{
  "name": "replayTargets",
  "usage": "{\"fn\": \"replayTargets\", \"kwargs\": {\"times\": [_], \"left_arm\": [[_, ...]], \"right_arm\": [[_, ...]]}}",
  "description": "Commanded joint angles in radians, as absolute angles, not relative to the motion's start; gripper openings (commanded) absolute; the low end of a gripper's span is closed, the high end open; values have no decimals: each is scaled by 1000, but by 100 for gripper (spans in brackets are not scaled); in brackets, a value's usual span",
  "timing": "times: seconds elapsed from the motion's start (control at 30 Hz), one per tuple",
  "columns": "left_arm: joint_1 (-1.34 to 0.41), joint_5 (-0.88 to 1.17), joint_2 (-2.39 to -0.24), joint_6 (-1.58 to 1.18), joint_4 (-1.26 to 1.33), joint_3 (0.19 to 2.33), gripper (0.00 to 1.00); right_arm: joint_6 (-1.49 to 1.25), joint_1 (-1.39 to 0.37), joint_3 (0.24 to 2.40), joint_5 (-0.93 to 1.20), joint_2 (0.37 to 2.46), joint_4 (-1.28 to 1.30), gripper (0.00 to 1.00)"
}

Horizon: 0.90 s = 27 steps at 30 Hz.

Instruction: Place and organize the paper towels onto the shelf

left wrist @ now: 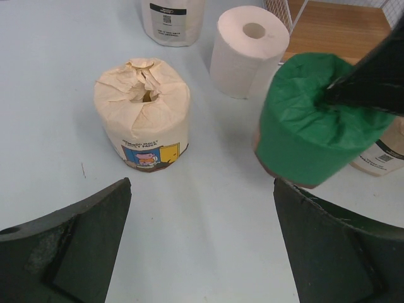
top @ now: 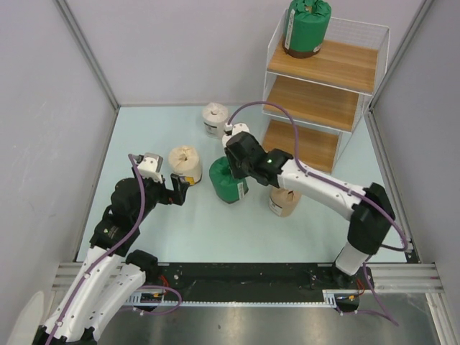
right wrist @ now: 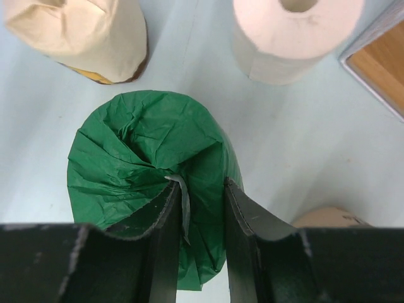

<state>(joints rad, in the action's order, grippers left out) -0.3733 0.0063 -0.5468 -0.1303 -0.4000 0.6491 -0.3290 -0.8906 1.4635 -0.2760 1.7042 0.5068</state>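
With right gripper (right wrist: 201,189) clamped on the green-wrapped cylindrical paper roll (right wrist: 126,158), near-left of the white-wire, wooden-board shelf (top: 316,104), lift gently; carry far-right onto a free board; leave left gripper (left wrist: 202,184), fingers apart, aside.

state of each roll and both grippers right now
left gripper: open
right gripper: shut on near green roll
near green roll: tilted, top wrap pinched
far green roll: upright, top board of shelf
cream roll: upright, on table
bare white roll: upright, on table
labelled roll: upright, on table
tan roll: on table, partly hidden
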Motion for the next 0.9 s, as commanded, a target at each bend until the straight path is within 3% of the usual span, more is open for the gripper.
{"fn": "replayTargets", "kwargs": {"times": [0.0,0.27,0.43,0.7,0.87], "left_arm": [[-380,2,-537,-129,-388,652,100],[-380,3,-538,-129,-390,653,100],[-379,3,-534,-129,-391,655,100],[-380,3,-537,-129,-388,653,100],[-379,3,-532,-129,-388,653,100]], "right_arm": [[-319,-896,1494,-351,1504,531,20],[-190,-855,1915,-508,1318,654,18],[-114,-707,2078,-597,1301,629,17],[-129,-422,2299,-464,1430,641,16],[-167,-289,2329,-368,1508,649,15]]}}
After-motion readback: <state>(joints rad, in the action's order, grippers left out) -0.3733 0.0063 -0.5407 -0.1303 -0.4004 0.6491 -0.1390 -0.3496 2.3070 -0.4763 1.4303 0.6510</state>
